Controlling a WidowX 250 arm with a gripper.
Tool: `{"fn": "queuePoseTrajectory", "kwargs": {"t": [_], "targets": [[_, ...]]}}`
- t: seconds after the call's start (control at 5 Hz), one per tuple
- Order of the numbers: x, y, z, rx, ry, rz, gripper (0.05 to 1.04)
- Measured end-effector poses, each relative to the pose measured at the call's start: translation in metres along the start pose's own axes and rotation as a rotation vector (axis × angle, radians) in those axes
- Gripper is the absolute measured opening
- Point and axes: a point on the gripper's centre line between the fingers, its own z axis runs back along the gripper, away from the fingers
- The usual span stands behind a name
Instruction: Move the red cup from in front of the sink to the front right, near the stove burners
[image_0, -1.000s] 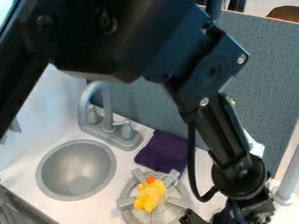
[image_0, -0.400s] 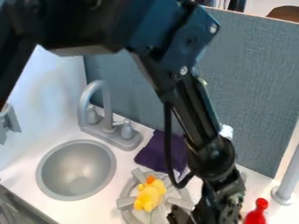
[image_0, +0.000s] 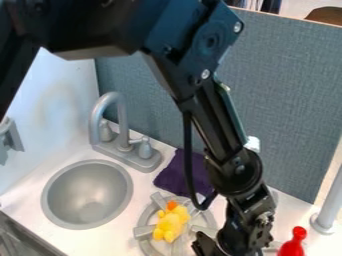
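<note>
Black gripper (image_0: 224, 247) — just beside the yellow toy (image_0: 171, 223) on the burner (image_0: 143, 220).

Sink (image_0: 87, 196) left of burner (image_0: 143, 232); duck (image_0: 171, 224) on it; cloth (image_0: 176, 172) behind.

The black arm (image_0: 212, 120) slants down from the upper left; its tool (image_0: 230, 244) hangs at the bottom edge.

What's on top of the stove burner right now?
A yellow toy duck with an orange beak. The duck hides the part of the burner beneath it; the black arm covers its lower right edge.
</note>
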Motion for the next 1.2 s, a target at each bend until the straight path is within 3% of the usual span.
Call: {"fn": "queuePoseTrajectory", "kwargs": {"t": [0.2,0.4,0.6,0.8,1.0,1.2], "targets": [[-0.013,0.005,-0.003,-0.040,0.026,0.052,0.474],[-0.019,0.019,0.035,-0.066,-0.089,0.099,0.784],[-0.027,0.027,0.065,-0.089,-0.165,0.139,1.008],[-0.033,0.047,0.092,-0.116,-0.226,0.214,1.007],[-0.026,0.100,0.107,-0.033,-0.248,0.352,1.004],[-0.011,0.163,0.102,-0.023,-0.197,0.501,1.004]]}}
